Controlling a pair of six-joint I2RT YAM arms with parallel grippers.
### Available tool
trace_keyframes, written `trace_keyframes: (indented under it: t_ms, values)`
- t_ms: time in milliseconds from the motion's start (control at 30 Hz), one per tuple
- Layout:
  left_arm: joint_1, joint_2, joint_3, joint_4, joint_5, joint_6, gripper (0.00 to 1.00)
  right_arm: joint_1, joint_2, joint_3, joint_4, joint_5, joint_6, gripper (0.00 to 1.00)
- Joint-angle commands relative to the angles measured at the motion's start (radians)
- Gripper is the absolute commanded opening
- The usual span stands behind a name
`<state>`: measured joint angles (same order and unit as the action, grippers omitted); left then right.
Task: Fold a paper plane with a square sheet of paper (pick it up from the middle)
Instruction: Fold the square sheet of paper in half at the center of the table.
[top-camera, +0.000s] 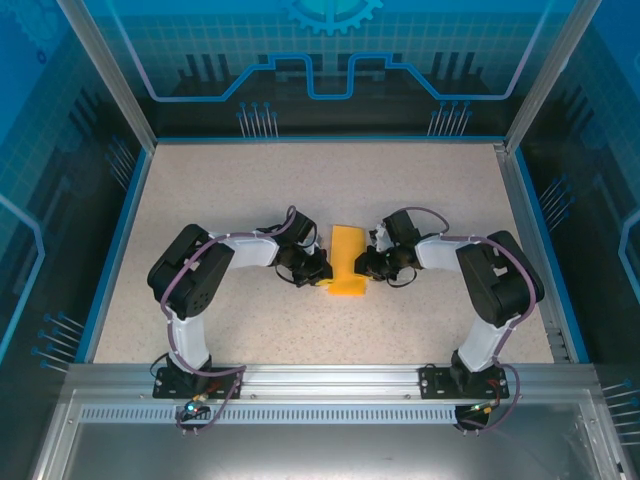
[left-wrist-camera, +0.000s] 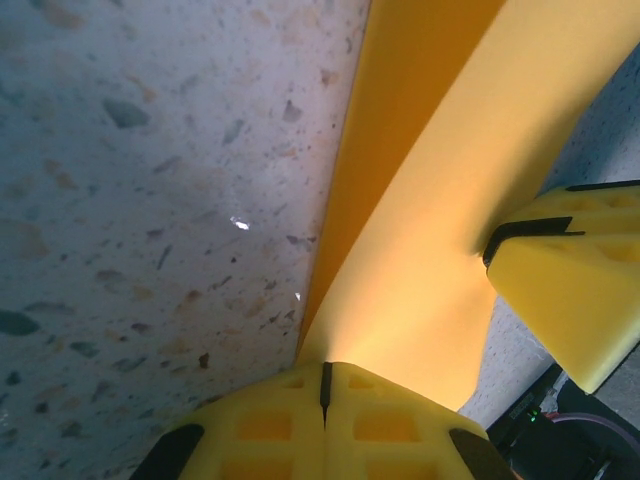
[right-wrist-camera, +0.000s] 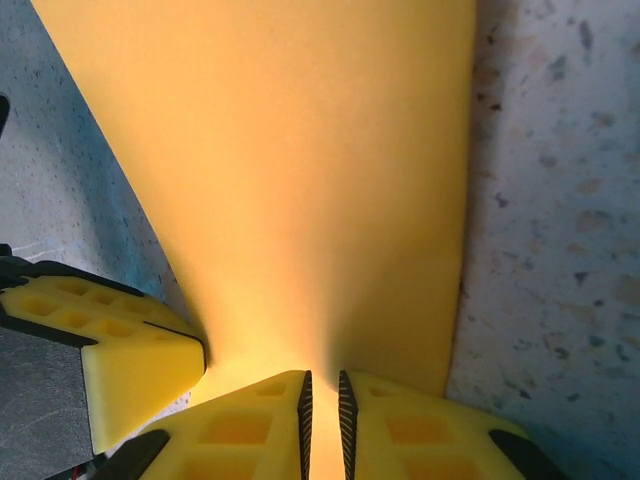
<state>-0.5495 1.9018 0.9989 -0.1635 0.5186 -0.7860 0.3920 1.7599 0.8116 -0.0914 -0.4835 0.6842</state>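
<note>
Square sheet of paper (top-camera: 347, 262) between inward-bent left arm (top-camera: 245, 250), right arm (top-camera: 450, 250)

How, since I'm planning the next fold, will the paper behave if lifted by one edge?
Probably floppy: the paper looks thin and seems to curve between the left gripper pinching it and the right gripper. Likely very light, so a push could slide it across the table. Being folded may stiffen it slightly.
</note>
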Motion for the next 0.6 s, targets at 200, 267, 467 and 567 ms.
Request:
trace_keyframes:
  t_ms: [200, 267, 467, 567]
  values:
    - [-0.024, 0.057, -0.04, -0.125, -0.109, -0.012, 0.0, 0.045, -0.102, -0.012, -0.091, -0.012, -0.044, 0.18]
    - [-0.023, 0.058, -0.039, -0.123, -0.11, -0.013, 0.0, 0.048, -0.097, -0.043, -0.081, -0.019, -0.035, 0.18]
    - [-0.025, 0.06, -0.034, -0.124, -0.109, -0.013, 0.0, 0.048, -0.077, -0.113, -0.075, -0.001, -0.026, 0.17]
    - [-0.025, 0.06, -0.03, -0.124, -0.109, -0.012, 0.0, 0.048, -0.079, -0.112, -0.1, 0.005, -0.039, 0.16]
